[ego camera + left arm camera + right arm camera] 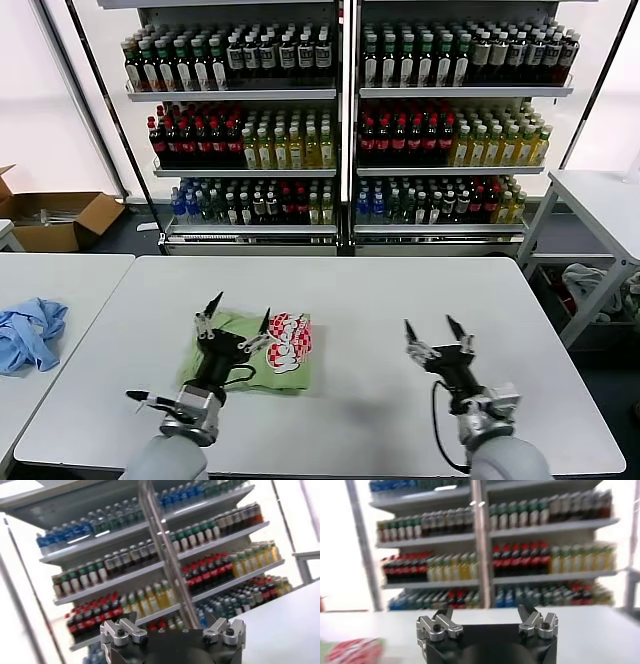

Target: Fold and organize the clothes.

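Observation:
The light green polo shirt [255,362] lies folded into a small rectangle on the white table [360,290], its red-and-white checkered logo [288,342] facing up on the right part. My left gripper [240,310] is raised above the folded shirt, open, with nothing between its fingers. To the right of the shirt, my right gripper [434,329] is also lifted off the table and open and empty. The right wrist view catches the logo [352,650] at its edge, off to the side of the open gripper [487,614]. The left wrist view shows only its open gripper [172,624] before the shelves.
A light blue garment [30,332] lies on the neighbouring table at the left. Shelves of bottles [345,120] stand behind the table. A cardboard box [55,220] sits on the floor at the far left, another table [600,200] at the right.

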You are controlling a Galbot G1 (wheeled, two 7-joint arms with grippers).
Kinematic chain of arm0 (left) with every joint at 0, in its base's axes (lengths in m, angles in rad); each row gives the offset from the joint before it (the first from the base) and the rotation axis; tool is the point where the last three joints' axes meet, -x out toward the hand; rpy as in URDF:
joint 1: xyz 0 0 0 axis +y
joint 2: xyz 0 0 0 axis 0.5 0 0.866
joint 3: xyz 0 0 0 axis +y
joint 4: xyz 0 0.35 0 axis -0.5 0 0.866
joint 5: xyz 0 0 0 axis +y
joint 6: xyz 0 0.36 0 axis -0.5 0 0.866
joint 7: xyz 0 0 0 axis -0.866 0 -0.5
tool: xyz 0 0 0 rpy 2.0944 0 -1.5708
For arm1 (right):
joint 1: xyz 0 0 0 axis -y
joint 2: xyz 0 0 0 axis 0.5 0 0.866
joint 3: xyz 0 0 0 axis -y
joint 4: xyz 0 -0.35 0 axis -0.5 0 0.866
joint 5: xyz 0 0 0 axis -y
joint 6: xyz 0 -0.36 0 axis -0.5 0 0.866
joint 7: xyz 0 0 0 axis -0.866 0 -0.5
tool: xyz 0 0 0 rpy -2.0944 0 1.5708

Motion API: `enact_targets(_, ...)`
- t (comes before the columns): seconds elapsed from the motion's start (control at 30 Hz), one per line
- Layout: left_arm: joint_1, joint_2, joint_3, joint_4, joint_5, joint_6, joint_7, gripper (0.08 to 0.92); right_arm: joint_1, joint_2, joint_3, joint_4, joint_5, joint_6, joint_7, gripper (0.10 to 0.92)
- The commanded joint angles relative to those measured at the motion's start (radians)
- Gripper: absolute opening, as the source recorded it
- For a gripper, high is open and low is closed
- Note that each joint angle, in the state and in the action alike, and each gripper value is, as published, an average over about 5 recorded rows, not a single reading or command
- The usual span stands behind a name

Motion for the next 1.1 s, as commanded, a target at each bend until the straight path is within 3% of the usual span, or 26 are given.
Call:
enact_targets(0.03,0.229,-0.034,-0.254,-0.110,0.032,0.020,0.071,0.823,0.344,0.113,-0.453,-0.113,0.098,-0.190,0.127,0.823)
enact_targets(0.9,0.221,-0.041,-0.236,-0.053,0.074,-0.005,0.095,0.823,0.364,0.328,-0.398,-0.463,0.079,-0.085,0.056,0.823)
enact_targets(1.1,0.228,-0.043,-0.225,-0.049,0.071,-0.020,0.101,0.823,0.367,0.359,-0.415,-0.514,0.038,-0.062,0.045,0.715)
